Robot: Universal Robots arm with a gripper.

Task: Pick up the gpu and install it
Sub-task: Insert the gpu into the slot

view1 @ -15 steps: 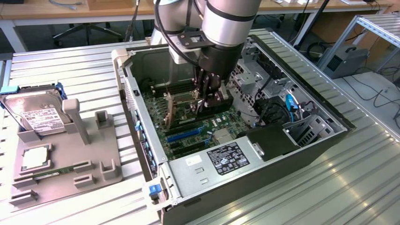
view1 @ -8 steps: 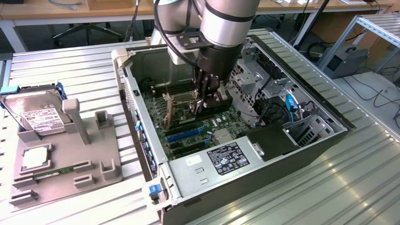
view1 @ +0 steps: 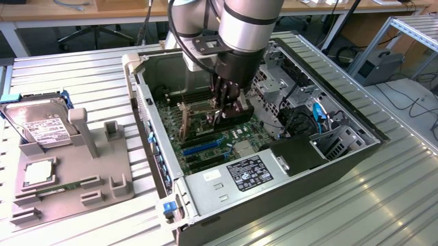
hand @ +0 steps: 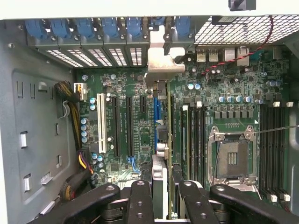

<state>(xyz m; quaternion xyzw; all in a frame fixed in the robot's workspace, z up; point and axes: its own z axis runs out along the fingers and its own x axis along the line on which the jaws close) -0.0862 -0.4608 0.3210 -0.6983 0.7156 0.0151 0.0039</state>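
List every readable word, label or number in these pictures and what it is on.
None can be read.
White label on the hard drive: print too small.
Black sticker on the power supply: blurred.
White lettering on the motherboard: too small.

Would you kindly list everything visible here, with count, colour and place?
computer case: one, dark grey, open on the metal table.
motherboard: one, green, inside the case.
gpu: one, green card with metal bracket, edge-on over the expansion slots, between the fingers.
hard drive: one, silver with white label, on the grey fixture at the exterior view's left.
fixture: one, grey, beside the case.
gripper: one, black, down inside the case, shut on the gpu.
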